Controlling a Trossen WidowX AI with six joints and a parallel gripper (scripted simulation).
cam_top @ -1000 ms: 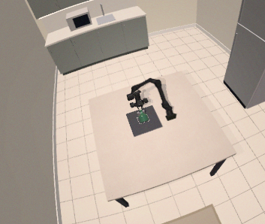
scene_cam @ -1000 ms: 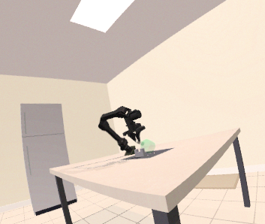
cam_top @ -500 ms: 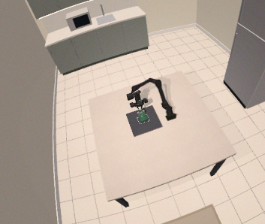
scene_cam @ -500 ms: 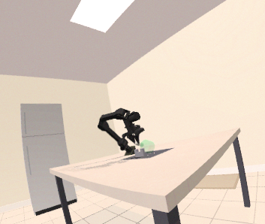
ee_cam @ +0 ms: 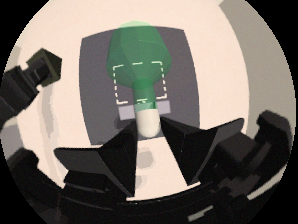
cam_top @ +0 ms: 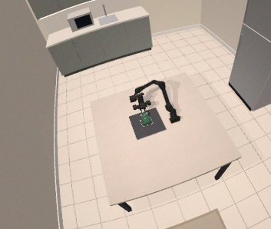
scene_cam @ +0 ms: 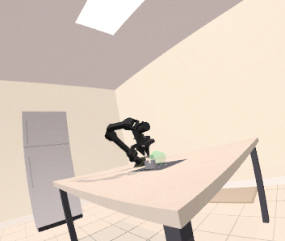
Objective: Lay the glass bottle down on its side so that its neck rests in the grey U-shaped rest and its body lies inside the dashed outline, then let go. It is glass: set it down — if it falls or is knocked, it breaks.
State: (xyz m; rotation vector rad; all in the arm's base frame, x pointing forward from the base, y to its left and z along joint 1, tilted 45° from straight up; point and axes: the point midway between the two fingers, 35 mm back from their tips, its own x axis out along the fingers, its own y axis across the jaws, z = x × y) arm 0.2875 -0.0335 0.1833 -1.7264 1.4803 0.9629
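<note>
The green glass bottle (cam_top: 146, 120) (scene_cam: 158, 157) (ee_cam: 139, 55), its pale cap end grasped by the fingers of the parallel-jaw gripper (cam_top: 143, 113) (scene_cam: 148, 157) (ee_cam: 148, 121), is held over the dark mat (cam_top: 155, 130) (scene_cam: 172, 164) (ee_cam: 92, 75), inward from all edges of the table (cam_top: 137, 165) (scene_cam: 144, 190) (ee_cam: 40, 90).

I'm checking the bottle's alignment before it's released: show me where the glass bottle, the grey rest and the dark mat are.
Glass bottle (cam_top: 146, 120) (scene_cam: 158, 157) (ee_cam: 138, 55): top, exterior and wrist views; its green body.
Grey rest (scene_cam: 150, 164) (ee_cam: 127, 111): exterior and wrist views; its side.
Dark mat (cam_top: 137, 131) (ee_cam: 95, 75): top and wrist views; bare surface.
</note>
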